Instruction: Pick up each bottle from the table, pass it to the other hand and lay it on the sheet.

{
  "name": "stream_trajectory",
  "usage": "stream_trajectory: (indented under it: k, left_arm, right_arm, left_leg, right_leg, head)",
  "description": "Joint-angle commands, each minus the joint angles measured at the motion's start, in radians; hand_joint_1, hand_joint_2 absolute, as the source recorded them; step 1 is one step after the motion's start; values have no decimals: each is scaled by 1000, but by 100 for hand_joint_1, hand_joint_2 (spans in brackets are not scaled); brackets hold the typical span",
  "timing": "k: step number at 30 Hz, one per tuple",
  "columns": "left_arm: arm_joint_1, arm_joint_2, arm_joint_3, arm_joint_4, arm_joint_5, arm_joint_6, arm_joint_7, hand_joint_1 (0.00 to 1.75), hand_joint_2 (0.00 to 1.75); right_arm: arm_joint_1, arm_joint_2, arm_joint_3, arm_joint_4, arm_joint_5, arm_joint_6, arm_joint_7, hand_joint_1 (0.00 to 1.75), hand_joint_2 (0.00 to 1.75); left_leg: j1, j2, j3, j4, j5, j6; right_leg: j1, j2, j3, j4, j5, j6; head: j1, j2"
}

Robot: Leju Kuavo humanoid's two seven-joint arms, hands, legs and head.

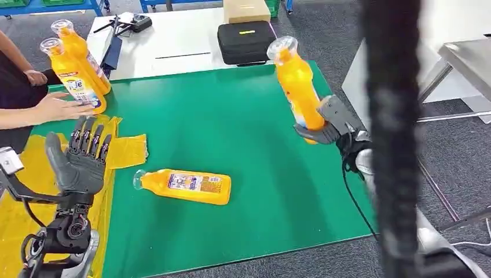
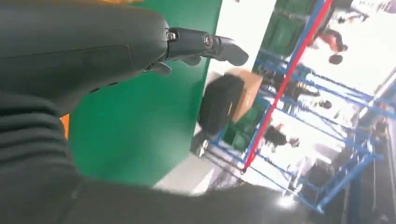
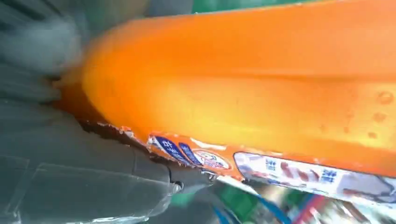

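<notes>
Four orange bottles show; the right hand [image 1: 333, 124] grips one [image 1: 295, 84] low on its body at three o'clock, tilted above the green mat [image 1: 231, 116]. The left hand [image 1: 81, 159] waits spread and empty at nine o'clock. Such a low grip could let it tip during the pass.

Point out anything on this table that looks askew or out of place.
One orange bottle lies on its side on the green mat, not on the yellow sheet, while two bottles stand upright by a person's hand. The yellow sheet looks rumpled. The held bottle's label edge looks torn.
</notes>
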Motion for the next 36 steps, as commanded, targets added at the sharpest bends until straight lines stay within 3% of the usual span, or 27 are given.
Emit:
stream_trajectory:
  k: [1,7,12,21,36]
  left_arm:
    - [-142,-84,-174,46,25,-28,36,0,175]
    - [-239,-165,-365,83,-33,-22,74,0,175]
    - [-343,-169,-438,172,-29,12,66,0,175]
    - [-343,-170,-442,175,-32,14,63,0,175]
    - [-351,-170,-421,228,-104,108,23,0,175]
  right_arm:
    - [-83,262,121,16,-27,-162,71,175,175]
    - [-123,377,239,47,-42,-150,105,175,175]
    - [-168,424,341,52,-4,-141,173,175,175]
    - [-167,422,346,57,0,-142,178,175,175]
    - [-160,458,490,54,134,-89,227,175,175]
  left_leg:
    - [1,2,0,2,-1,-3]
    - [2,2,-1,3,-1,-6]
    - [0,2,-2,3,-1,-6]
    - [0,0,-3,1,1,-4]
    - [1,1,-3,1,0,-5]
  right_leg:
    - [2,1,1,1,-1,-1]
    - [2,0,0,2,-2,-1]
    - [1,1,-1,3,-2,-1]
    - [1,-1,-3,1,-1,-1]
    - [2,0,-2,1,-1,-1]
  head:
    - [2,0]
    - [2,0]
    - [1,0]
    - [1,0]
    - [1,0]
